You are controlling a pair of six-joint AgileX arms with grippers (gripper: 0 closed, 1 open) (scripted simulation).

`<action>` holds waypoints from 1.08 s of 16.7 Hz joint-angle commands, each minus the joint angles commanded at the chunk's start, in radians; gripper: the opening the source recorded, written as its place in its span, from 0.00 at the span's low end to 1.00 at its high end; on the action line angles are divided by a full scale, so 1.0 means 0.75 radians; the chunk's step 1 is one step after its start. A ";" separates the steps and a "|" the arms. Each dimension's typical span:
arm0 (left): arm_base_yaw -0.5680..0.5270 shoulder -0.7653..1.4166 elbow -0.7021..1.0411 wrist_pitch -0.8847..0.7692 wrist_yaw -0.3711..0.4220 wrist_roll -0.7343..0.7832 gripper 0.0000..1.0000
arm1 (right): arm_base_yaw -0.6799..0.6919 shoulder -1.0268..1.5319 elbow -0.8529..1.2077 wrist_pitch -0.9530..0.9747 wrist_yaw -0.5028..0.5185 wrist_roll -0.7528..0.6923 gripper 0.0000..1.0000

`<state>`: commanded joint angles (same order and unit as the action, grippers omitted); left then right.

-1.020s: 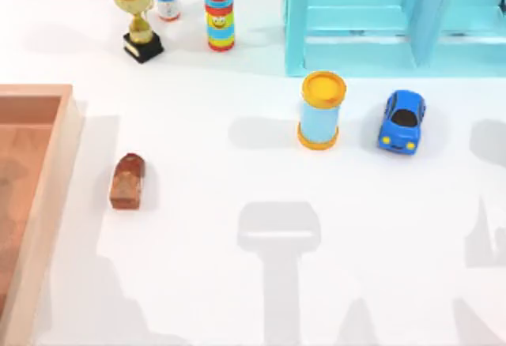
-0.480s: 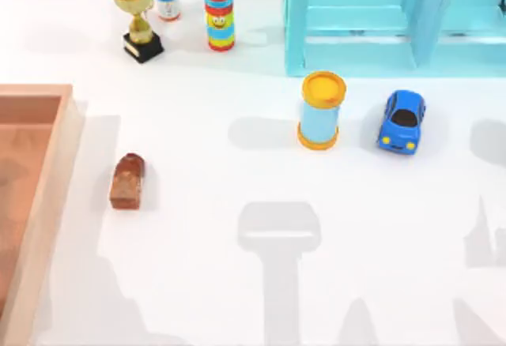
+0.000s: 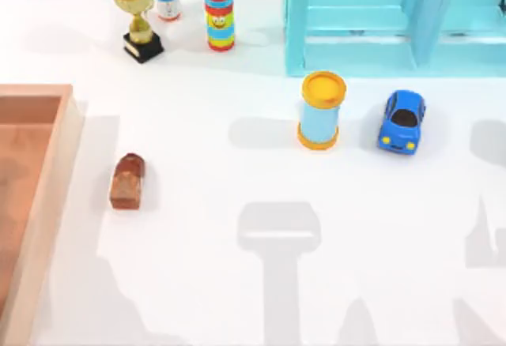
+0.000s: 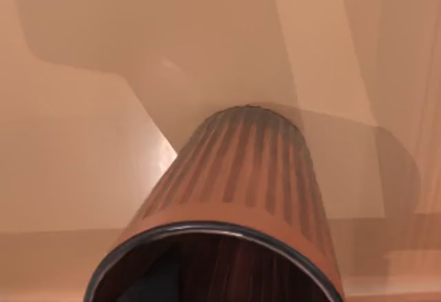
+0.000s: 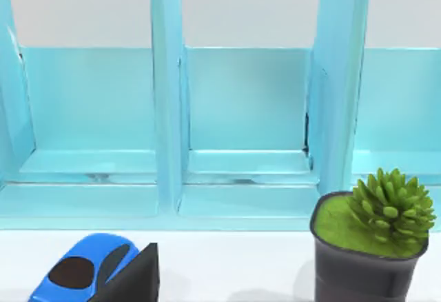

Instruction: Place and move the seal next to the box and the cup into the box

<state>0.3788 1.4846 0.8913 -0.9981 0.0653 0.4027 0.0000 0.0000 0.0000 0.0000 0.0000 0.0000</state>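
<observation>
Closest, the ribbed cup [image 4: 241,192] lies against the left wrist camera over the box [image 3: 49,196] floor; whether either gripper is clenched cannot be told; the seal [image 3: 127,181] lies just beside the box's right rim; farther off, a blue car [image 3: 402,120] and turquoise shelf [image 3: 379,22].

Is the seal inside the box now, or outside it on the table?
Outside. In the top view the seal lies on the white table, just right of the box rim, with a strip of bare table between them.
</observation>
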 joint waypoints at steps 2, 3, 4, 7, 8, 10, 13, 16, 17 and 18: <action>0.000 0.000 0.000 0.000 0.000 0.000 1.00 | 0.000 0.000 0.000 0.000 0.000 0.000 1.00; 0.000 0.000 0.000 0.000 0.000 0.000 1.00 | 0.000 0.000 0.000 0.000 0.000 0.000 1.00; 0.000 0.000 0.000 0.000 0.000 0.000 1.00 | 0.000 0.000 0.000 0.000 0.000 0.000 1.00; 0.000 -0.002 0.018 -0.002 -0.010 0.000 1.00 | 0.000 0.000 0.000 0.000 0.000 0.000 1.00; 0.001 -0.002 0.048 0.000 -0.024 -0.001 1.00 | 0.000 0.000 0.000 0.000 0.000 0.000 1.00; 0.001 -0.006 0.143 0.016 -0.064 -0.008 1.00 | 0.000 0.000 0.000 0.000 0.000 0.000 1.00; -0.008 -0.017 0.304 0.020 -0.121 -0.026 1.00 | 0.000 0.000 0.000 0.000 0.000 0.000 1.00; -0.015 -0.032 0.428 -0.059 -0.143 -0.033 1.00 | 0.000 0.000 0.000 0.000 0.000 0.000 1.00; -0.015 -0.038 0.455 -0.107 -0.139 -0.032 1.00 | 0.000 0.000 0.000 0.000 0.000 0.000 1.00; -0.016 -0.043 0.476 -0.158 -0.130 -0.031 1.00 | 0.000 0.000 0.000 0.000 0.000 0.000 1.00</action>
<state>0.3666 1.4523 1.2480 -1.1168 -0.0320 0.3796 0.0000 0.0000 0.0000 0.0000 0.0000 0.0000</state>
